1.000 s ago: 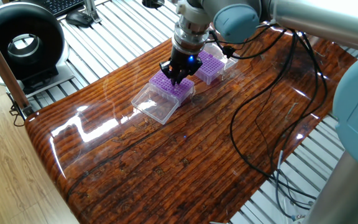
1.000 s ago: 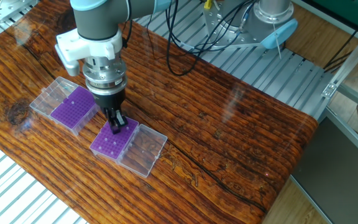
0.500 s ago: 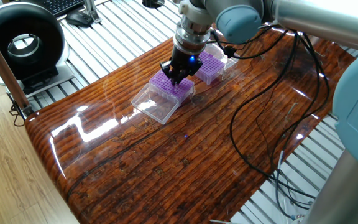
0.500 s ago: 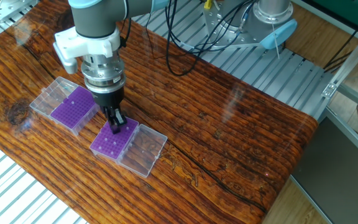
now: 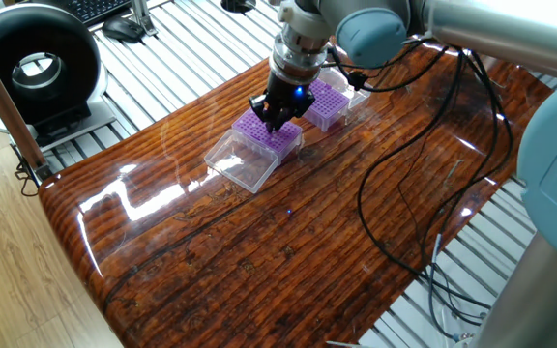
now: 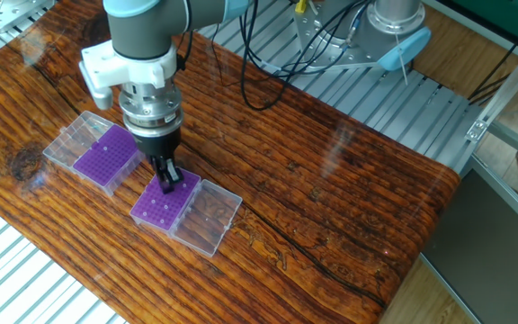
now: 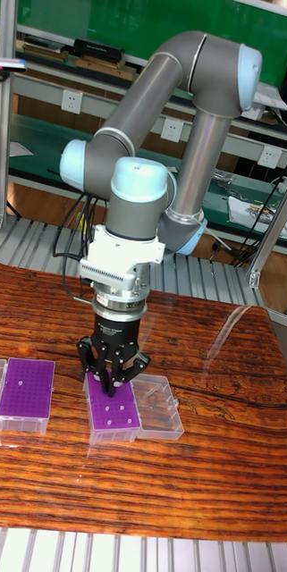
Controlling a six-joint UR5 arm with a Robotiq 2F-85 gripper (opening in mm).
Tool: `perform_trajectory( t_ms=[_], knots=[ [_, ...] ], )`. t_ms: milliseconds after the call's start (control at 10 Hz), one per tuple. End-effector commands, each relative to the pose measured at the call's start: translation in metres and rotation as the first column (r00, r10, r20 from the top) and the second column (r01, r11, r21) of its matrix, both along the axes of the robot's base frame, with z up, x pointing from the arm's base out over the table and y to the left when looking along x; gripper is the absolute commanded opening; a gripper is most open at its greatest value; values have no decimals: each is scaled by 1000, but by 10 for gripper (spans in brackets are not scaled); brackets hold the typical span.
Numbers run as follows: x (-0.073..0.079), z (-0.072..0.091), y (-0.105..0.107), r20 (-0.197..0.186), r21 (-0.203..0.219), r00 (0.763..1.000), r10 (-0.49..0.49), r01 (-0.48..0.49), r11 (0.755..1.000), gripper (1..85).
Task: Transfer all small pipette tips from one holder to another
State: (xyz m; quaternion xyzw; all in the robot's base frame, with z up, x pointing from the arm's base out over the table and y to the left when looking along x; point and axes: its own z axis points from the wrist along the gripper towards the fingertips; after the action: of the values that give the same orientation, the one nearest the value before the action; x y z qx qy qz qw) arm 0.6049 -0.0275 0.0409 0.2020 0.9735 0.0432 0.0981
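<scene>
Two purple holders stand side by side on the wooden table. One holder (image 6: 106, 157) (image 5: 325, 101) (image 7: 27, 386) carries a dense dotted grid of holes with just one small pipette tip. The other holder (image 6: 162, 209) (image 5: 259, 130) (image 7: 114, 413) shows a few pale tips (image 7: 108, 407), and its clear lid (image 6: 207, 216) lies open beside it. My gripper (image 6: 168, 183) (image 5: 277, 124) (image 7: 113, 390) points straight down onto the far end of this holder. Its fingers are drawn together, and anything between them is too small to see.
A round black device (image 5: 32, 68) stands off the table's left corner. Black cables (image 5: 404, 193) trail across the right side of the table. The nearly empty holder's clear lid (image 6: 72, 137) lies open on its outer side. The arm's base (image 6: 394, 18) sits behind the table.
</scene>
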Motion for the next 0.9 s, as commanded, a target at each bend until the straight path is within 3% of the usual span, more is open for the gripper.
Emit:
perform_trajectory(
  t_ms=[0, 200, 800],
  knots=[
    [2, 3, -1, -11, -18, 999, -43, 43, 999, 10],
    [2, 5, -2, -24, -36, 998, -57, 56, 998, 10],
    [3, 13, -6, -44, -8, 996, -71, 71, 997, 10]
  ],
)
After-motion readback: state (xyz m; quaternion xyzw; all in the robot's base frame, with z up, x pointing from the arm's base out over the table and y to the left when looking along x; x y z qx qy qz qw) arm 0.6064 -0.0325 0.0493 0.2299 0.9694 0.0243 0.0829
